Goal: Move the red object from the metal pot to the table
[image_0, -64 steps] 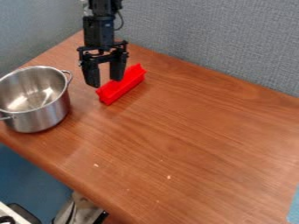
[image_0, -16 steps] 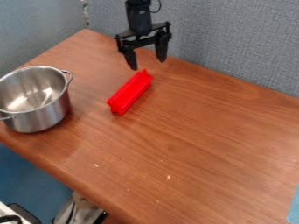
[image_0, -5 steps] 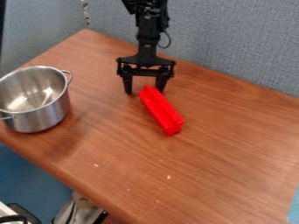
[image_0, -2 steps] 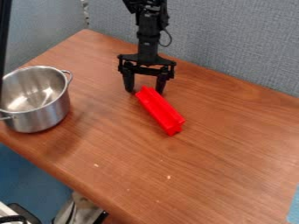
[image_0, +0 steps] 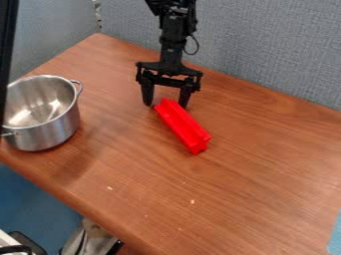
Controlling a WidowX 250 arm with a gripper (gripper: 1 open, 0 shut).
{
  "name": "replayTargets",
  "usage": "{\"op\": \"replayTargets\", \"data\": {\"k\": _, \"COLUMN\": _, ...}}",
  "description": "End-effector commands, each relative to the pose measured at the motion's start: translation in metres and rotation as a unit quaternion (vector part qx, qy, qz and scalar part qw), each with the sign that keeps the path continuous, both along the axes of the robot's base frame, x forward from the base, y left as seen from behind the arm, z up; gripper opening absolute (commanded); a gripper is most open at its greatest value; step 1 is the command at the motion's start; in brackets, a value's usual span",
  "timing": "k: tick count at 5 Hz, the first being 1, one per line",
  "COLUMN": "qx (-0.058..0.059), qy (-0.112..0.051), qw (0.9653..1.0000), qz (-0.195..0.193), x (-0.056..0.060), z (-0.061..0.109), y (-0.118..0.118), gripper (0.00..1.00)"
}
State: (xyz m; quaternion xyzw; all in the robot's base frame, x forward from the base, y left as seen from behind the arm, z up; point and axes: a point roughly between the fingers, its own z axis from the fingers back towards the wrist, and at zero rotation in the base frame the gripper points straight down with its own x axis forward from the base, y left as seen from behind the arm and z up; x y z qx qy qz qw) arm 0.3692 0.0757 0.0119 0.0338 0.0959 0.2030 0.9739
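The red object (image_0: pixel 181 126), a long narrow bar, lies flat on the brown table (image_0: pixel 253 179), angled from upper left to lower right. My gripper (image_0: pixel 168 98) hangs open just above the bar's upper left end, its dark fingers spread on either side and nothing held between them. The metal pot (image_0: pixel 38 112), shiny and without a lid, stands at the table's left edge, well apart from the bar and the gripper. I see nothing inside it.
A grey-blue wall runs behind the table. The table's rounded front edge (image_0: pixel 80 204) drops off at the lower left, with floor and some gear below it.
Over the last second the gripper has shifted slightly right, staying open over the bar's upper end. The red bar and the pot have barely moved.
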Motion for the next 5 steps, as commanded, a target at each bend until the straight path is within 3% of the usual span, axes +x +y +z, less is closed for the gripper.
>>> {"op": "replayTargets", "data": {"k": 1, "qx": 0.001, "qy": -0.001, "qw": 0.9999, "qz": 0.016, "x": 0.0, "z": 0.009, "y": -0.004, "gripper": 1.0}}
{"op": "replayTargets", "data": {"k": 4, "qx": 0.0, "qy": -0.026, "qw": 0.9983, "qz": 0.051, "x": 0.017, "z": 0.045, "y": -0.067, "gripper": 1.0}}
{"op": "replayTargets", "data": {"k": 5, "qx": 0.018, "qy": -0.035, "qw": 0.9988, "qz": 0.029, "x": 0.017, "z": 0.033, "y": -0.064, "gripper": 1.0}}
